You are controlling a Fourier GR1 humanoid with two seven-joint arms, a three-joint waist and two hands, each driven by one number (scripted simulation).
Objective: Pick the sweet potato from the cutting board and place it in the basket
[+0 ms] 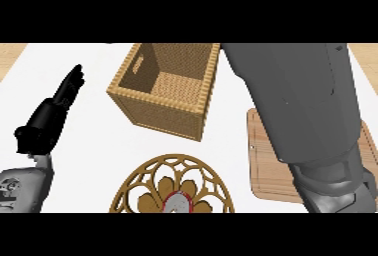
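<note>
Frankly, you cannot see the sweet potato at all: your right forearm sweeps across the right side of the view and covers most of the cutting board, so only the board's left strip and a sliver of its right edge show. The potato may lie under that arm or in the hand beyond it, and its long axis cannot be read from here. The right hand itself is out of sight, so whether its fingers are spread, narrowed or curled round anything cannot be told.

The relation that matters is board to basket. The basket stands on the counter just to the left of the board and farther toward the counter's far edge, its mouth open and its inside showing nothing. Judging by position, the right arm is the nearer one to both.

Your left hand sits near the counter's left edge, fingers straight and pointing up, holding nothing, well apart from the basket.

Count: one basket, one cutting board, one ornate round trivet at the counter's near edge, two arms, no potato visible.
</note>
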